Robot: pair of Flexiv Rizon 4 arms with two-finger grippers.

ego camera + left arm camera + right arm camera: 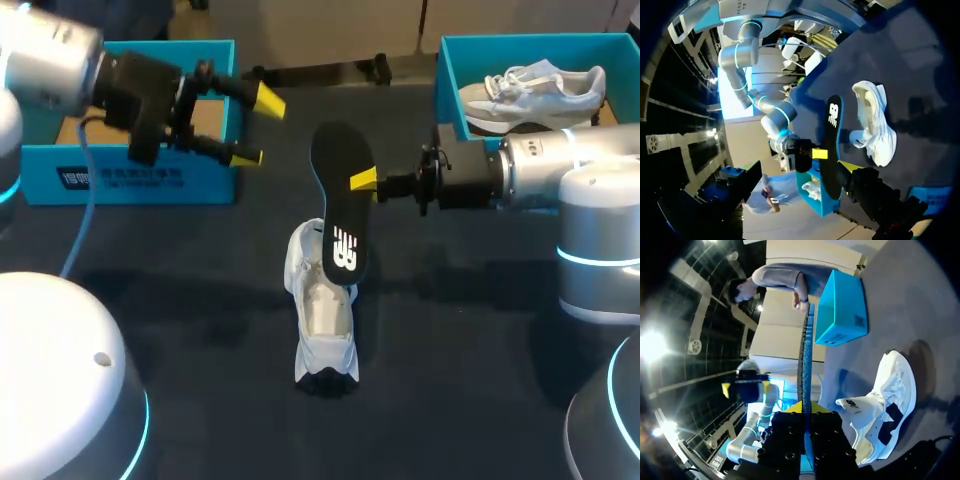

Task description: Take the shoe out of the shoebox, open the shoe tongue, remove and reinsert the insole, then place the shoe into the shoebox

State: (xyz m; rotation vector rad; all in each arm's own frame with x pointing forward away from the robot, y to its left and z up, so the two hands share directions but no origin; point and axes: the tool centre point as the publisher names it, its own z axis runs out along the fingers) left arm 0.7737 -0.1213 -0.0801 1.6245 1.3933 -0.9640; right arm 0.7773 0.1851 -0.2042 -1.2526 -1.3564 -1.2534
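Dark table [480, 330], head view: white shoe [322, 320] sits mid-table, lengthwise toward the robot; right hand [365, 180] pinches the black insole [342, 200] in line with it, lower end at the opening. Left hand [258, 128] spread, farther off. Left wrist view: insole alongside shoe. Right wrist view: insole edge-on in the pinch.
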